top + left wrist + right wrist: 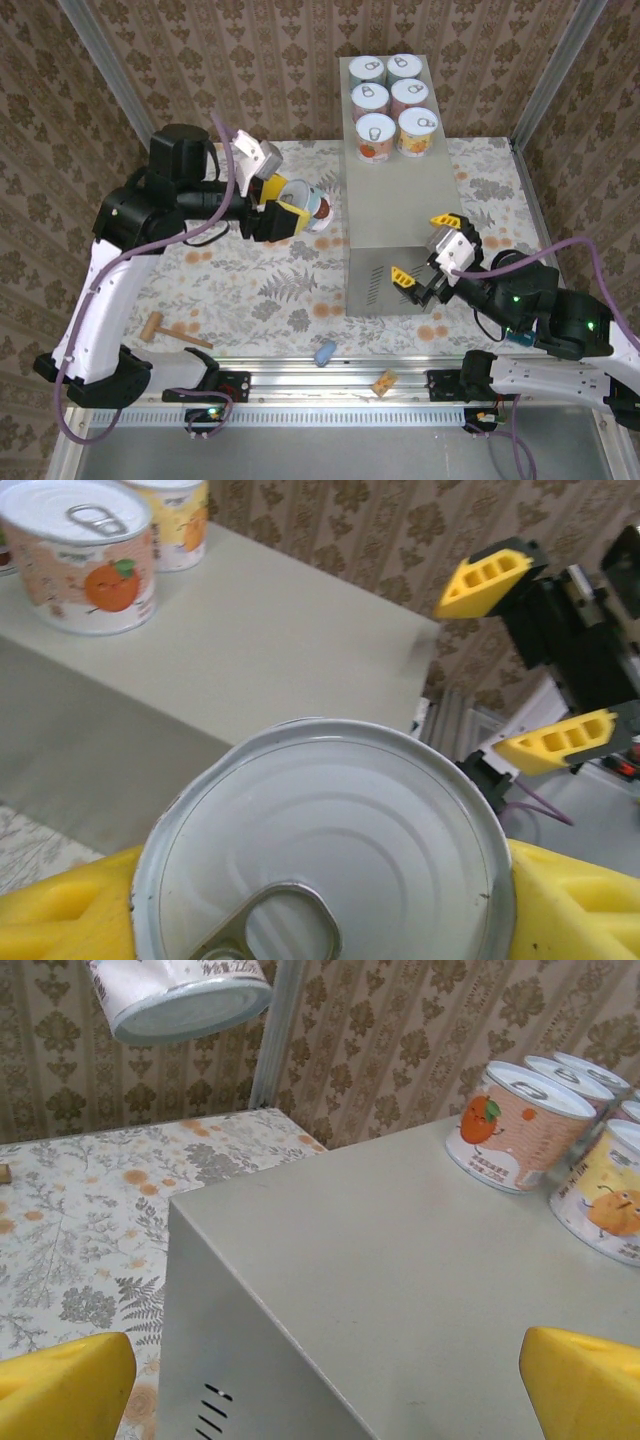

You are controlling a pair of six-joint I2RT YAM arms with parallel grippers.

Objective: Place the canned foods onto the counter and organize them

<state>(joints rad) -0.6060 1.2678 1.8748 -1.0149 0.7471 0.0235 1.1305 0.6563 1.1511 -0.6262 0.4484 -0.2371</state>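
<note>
The counter (395, 190) is a tall light-grey box standing on the floral floor. Several canned foods (375, 137) stand in two rows at its far end, and they appear again in the left wrist view (85, 565) and the right wrist view (520, 1125). My left gripper (292, 203) is shut on one more can (316, 208), held off the floor just left of the counter and tilted; its pull-tab lid (320, 850) sits between the yellow fingers (60, 915). My right gripper (428, 250) hovers open over the counter's bare near end (400, 1260), with nothing between its fingertips (585, 1385).
A small wooden mallet (165, 330) lies on the floor at the front left. A blue lump (325, 352) and a tan block (385, 381) rest by the front rail. Metal frame posts and patterned walls close in the sides. Vent slits (210, 1415) mark the counter's near face.
</note>
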